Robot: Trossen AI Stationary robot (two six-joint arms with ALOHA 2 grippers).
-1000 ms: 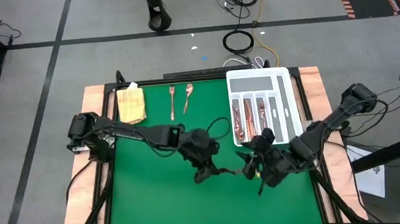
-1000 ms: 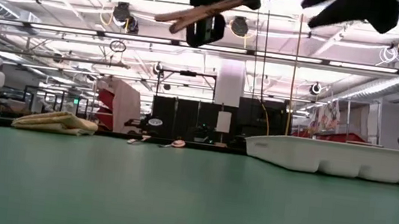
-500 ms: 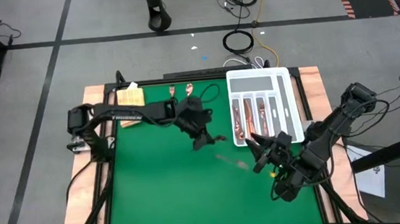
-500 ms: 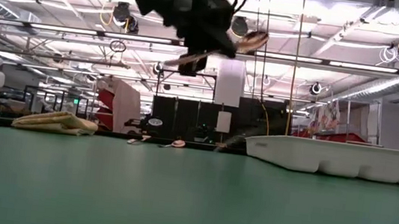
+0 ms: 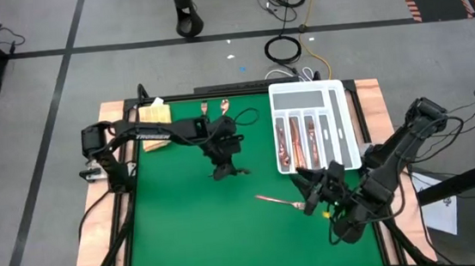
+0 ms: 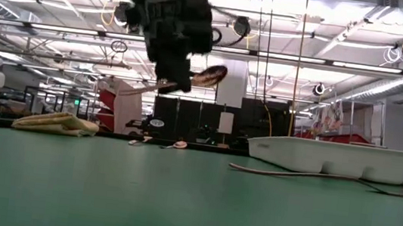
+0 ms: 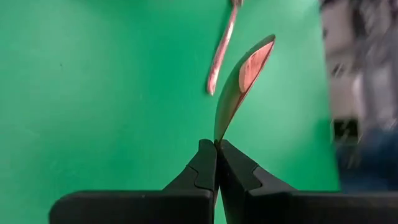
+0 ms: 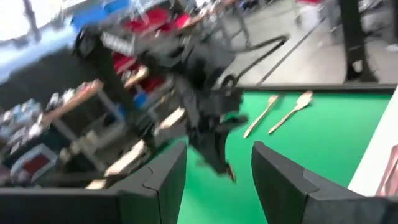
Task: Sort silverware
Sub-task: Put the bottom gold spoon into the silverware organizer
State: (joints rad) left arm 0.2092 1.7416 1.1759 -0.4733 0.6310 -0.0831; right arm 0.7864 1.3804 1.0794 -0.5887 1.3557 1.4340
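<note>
- Spoon (image 7: 239, 84), shiny copper, held aloft over the green mat (image 5: 186, 232), bowl outward.
- Left gripper (image 7: 216, 163) pinched tight on its handle.
- Right gripper (image 8: 214, 168) partly open, empty, near a fork (image 5: 280, 201) lying flat.

No legible text or labels.

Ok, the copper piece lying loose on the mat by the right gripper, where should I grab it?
Probably take the copper piece at mid-handle, coming straight down with the fingers across its narrow width. It lies flat and slanted on the green mat, with bare mat on either side. The right gripper is open beside its end.
</note>
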